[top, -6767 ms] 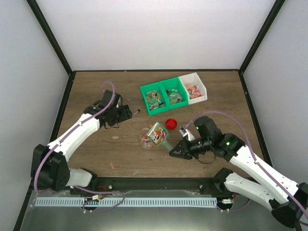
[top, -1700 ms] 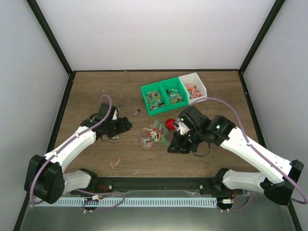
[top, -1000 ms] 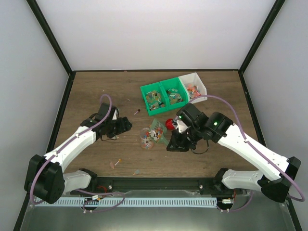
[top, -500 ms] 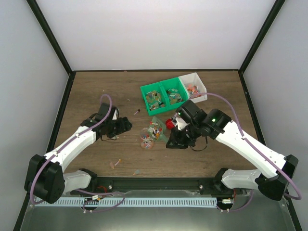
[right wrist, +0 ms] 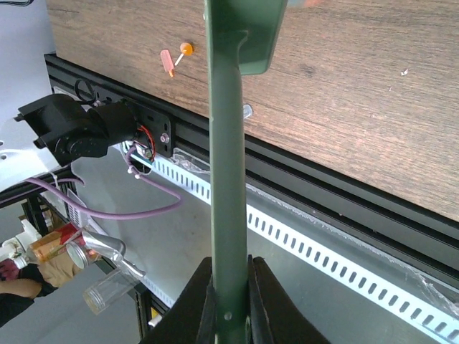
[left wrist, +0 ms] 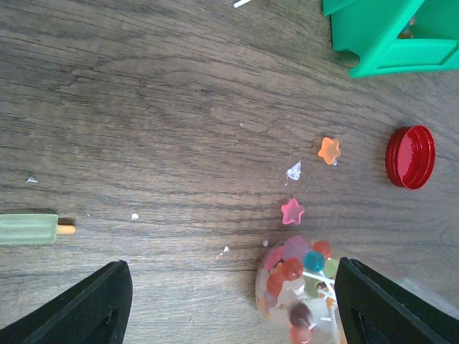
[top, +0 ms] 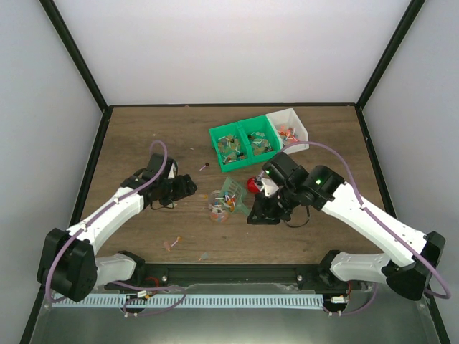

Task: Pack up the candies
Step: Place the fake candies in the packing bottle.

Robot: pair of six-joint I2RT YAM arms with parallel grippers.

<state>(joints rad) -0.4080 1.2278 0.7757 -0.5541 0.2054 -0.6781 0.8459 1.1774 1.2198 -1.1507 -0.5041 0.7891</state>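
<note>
small mixed-colour candies sit in the clear jar, two star-shaped ones loose near it.

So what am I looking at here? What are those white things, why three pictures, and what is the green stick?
The white things are two robot arms bolted to the near edge of a wooden table. Each one ends in a two-finger gripper. The wide picture comes from a fixed camera above and behind the arms. The other two come from small cameras on the wrists, looking along the fingers.

On the table are green bins and a white bin of sweets, a clear jar partly filled, its red lid, and a few loose candies.

The green stick is the handle of a scoop. The right gripper is shut on it, and the scoop's head is by the jar. The left gripper is open and empty.
</note>
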